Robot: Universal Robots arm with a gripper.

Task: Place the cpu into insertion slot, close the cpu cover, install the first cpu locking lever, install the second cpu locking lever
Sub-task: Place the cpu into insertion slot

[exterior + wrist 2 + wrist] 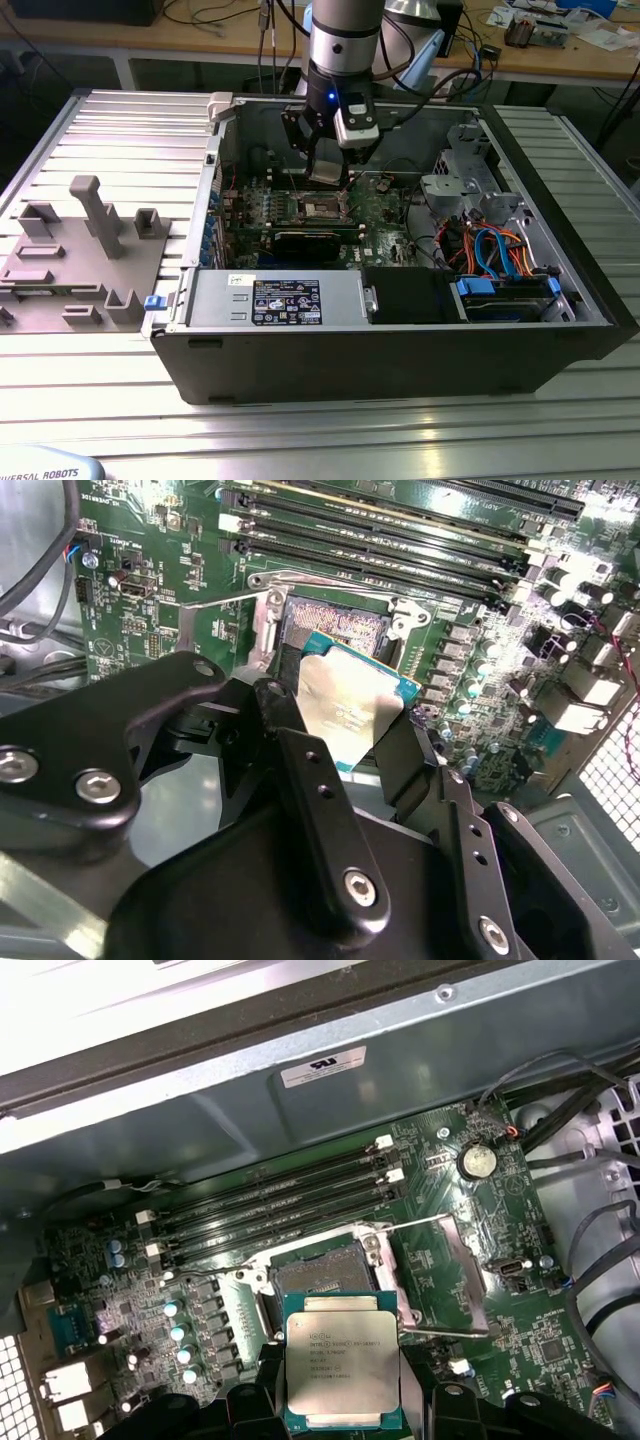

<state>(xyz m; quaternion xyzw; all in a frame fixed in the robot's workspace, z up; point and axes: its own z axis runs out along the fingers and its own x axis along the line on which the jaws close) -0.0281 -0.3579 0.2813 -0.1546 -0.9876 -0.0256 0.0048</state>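
My gripper [328, 168] hangs inside the open computer case, shut on the cpu [342, 1365], a flat square chip with a silvery top. The black fingers [290, 742] clamp the cpu [345, 705] by two opposite edges. It is held a little above the motherboard and just off to one side of the insertion slot [320, 1275], which stands bare with its contacts showing. The cpu cover [468, 1270], a thin metal frame, lies flipped open beside the insertion slot. A thin wire locking lever [420, 1223] stands raised along the cover's edge.
Long memory slots [270, 1200] run beside the socket, close to the case wall [300, 1110]. At the exterior view's right are a drive cage [470, 170] and orange and blue cables [495, 250]. A power supply [285, 300] lies along the front. A grey fixture tray [80, 260] sits outside the case.
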